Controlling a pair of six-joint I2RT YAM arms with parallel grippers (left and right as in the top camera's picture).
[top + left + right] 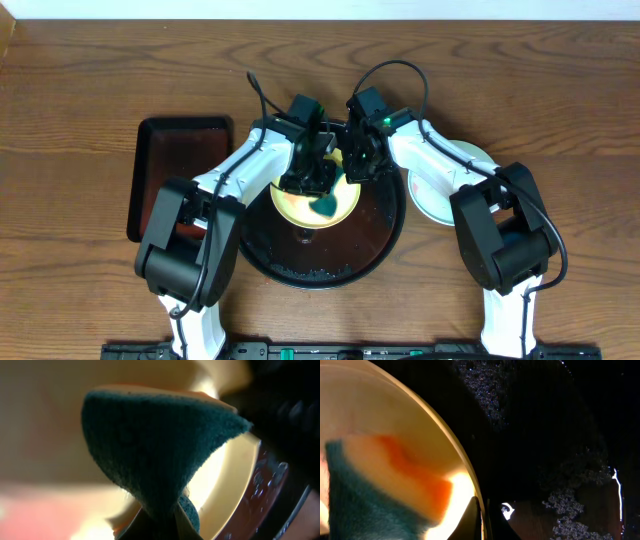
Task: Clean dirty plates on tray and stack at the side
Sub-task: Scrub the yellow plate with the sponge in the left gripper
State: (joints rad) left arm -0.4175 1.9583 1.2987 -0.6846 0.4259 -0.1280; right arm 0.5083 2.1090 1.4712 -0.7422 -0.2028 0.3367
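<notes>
Overhead: left pincer (318, 190) clamped on sponge (325, 207) over yellow plate (290, 205); right pincer (355, 175) pinching its rim

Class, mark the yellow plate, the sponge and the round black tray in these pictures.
yellow plate (292, 207): overhead view, bare left face.
sponge (155, 445): left wrist view, teal scouring side.
round black tray (372, 238): overhead view, wet floor right of plate.

A robot lab bench, not a home kitchen: two white-and-black jointed robot arms (190, 235) (505, 235) rise from a black mounting rail (330, 351) at a brown wood-grain table (60, 120) (black cables (400, 70) loop loose).
</notes>
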